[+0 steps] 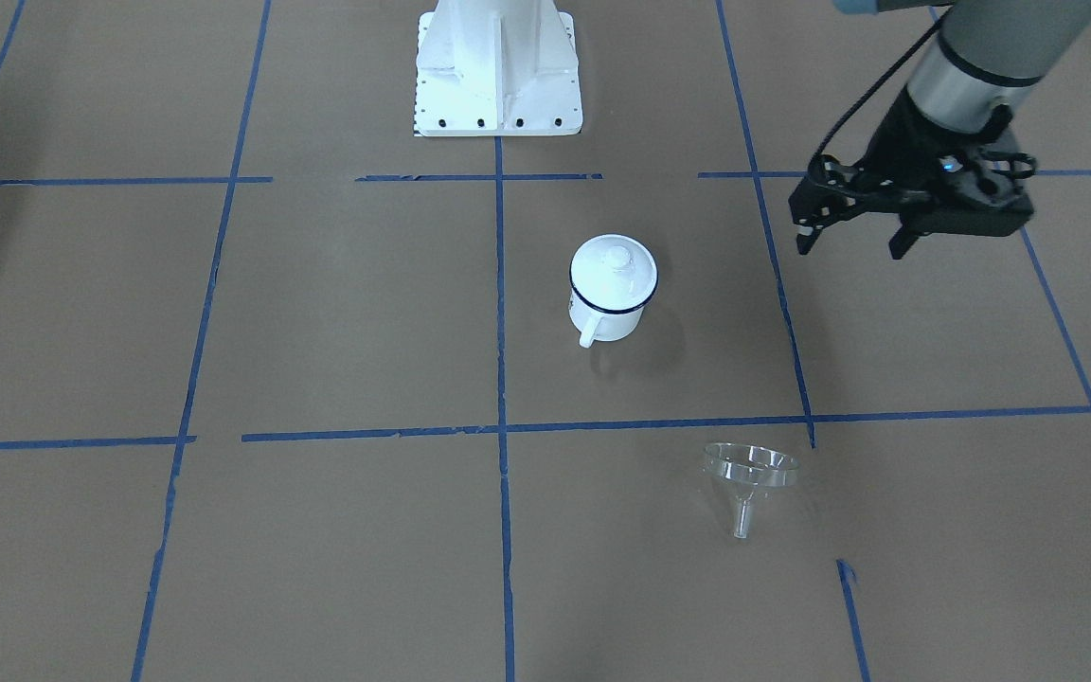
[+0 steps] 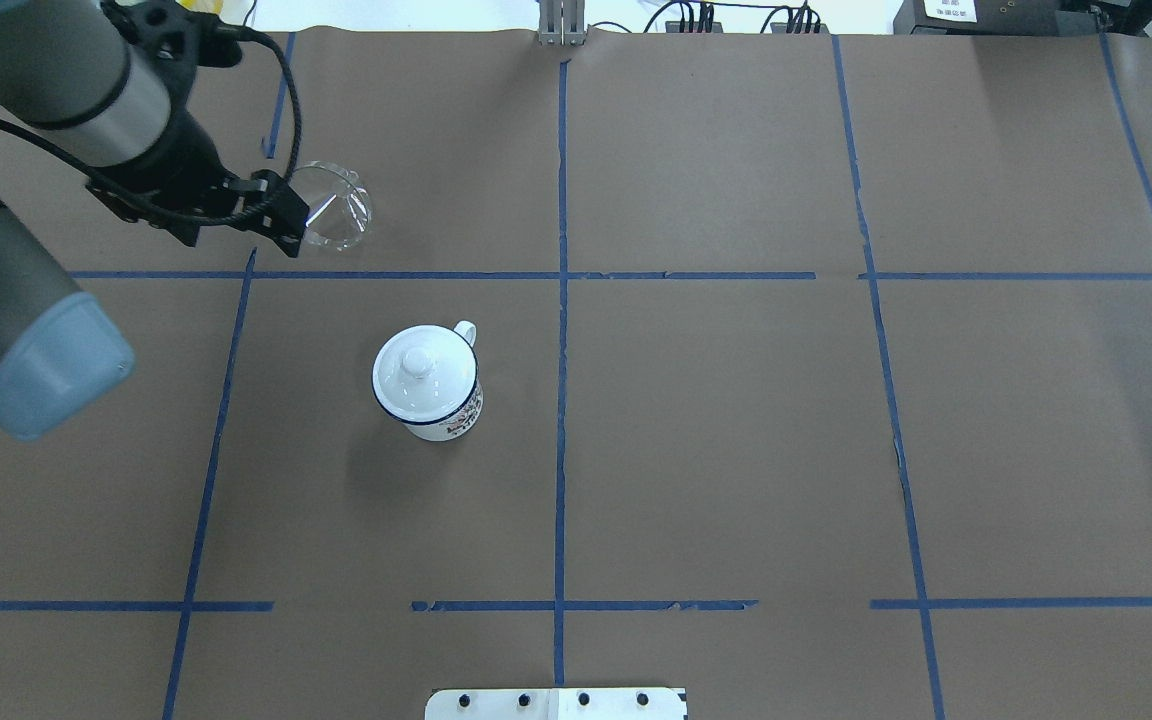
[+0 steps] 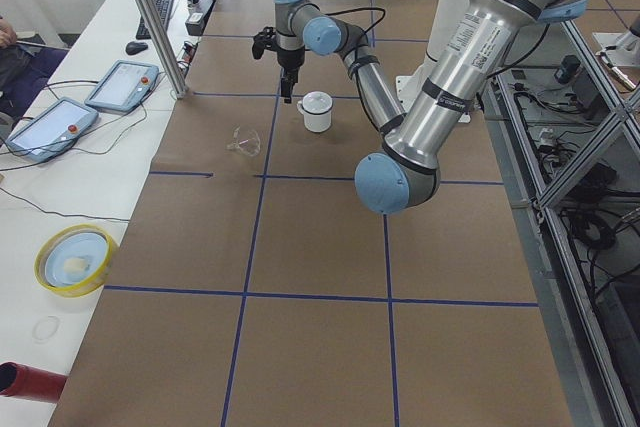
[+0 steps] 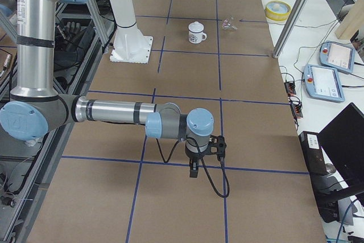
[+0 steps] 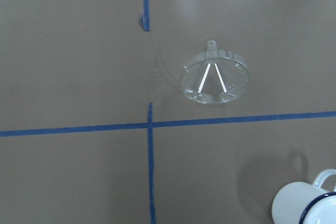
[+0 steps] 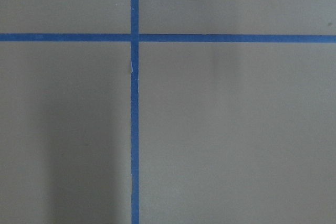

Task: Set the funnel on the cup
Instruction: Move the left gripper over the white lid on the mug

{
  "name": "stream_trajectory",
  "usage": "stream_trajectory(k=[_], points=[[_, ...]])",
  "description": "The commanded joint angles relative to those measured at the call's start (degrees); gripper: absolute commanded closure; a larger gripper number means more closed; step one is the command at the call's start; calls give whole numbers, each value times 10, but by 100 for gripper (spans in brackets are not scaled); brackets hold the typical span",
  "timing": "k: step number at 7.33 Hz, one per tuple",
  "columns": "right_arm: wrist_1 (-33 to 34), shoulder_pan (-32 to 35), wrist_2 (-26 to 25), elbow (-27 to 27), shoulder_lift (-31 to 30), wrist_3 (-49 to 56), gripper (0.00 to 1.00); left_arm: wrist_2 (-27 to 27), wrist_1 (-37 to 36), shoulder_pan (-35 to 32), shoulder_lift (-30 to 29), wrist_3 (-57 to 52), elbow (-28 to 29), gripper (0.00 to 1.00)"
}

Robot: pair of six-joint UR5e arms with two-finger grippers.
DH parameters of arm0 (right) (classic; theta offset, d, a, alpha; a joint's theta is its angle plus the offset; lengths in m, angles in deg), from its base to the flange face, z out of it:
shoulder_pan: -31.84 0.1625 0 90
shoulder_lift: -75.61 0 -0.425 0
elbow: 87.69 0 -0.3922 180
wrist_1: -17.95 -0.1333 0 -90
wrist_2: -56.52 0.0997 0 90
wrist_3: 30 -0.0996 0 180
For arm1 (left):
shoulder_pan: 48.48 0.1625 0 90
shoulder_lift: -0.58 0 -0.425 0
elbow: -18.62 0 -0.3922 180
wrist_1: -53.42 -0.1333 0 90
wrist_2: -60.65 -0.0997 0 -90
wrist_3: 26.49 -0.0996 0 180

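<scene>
The clear funnel lies on the brown paper, tipped with its stem toward the operators' side; it also shows in the overhead view and the left wrist view. The cup is a white mug with a dark blue rim, standing upright near the table's middle. A white domed lid sits on it. My left gripper is open and empty, hovering above the table on the robot's side of the funnel. My right gripper shows only in the exterior right view; it is empty, but I cannot tell whether it is open or closed.
The robot's white base stands at the table's robot-side edge. Blue tape lines divide the brown paper into squares. A side bench with teach pendants and a yellow dish runs along the operators' side.
</scene>
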Motion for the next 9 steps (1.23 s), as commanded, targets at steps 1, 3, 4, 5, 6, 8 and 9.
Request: stream_trajectory(k=[1, 3, 4, 5, 6, 8, 9], points=[[0, 0, 0, 0, 0, 0, 0, -33, 16, 84, -47, 147, 32, 0], [0, 0, 0, 0, 0, 0, 0, -49, 94, 108, -49, 175, 92, 0], [0, 0, 0, 0, 0, 0, 0, -48, 107, 112, -47, 179, 106, 0], [0, 0, 0, 0, 0, 0, 0, -49, 107, 121, -48, 187, 106, 4], [0, 0, 0, 0, 0, 0, 0, -51, 107, 129, -48, 191, 106, 10], [0, 0, 0, 0, 0, 0, 0, -51, 107, 129, -47, 192, 106, 25], [0, 0, 0, 0, 0, 0, 0, -51, 107, 134, -46, 192, 107, 30]])
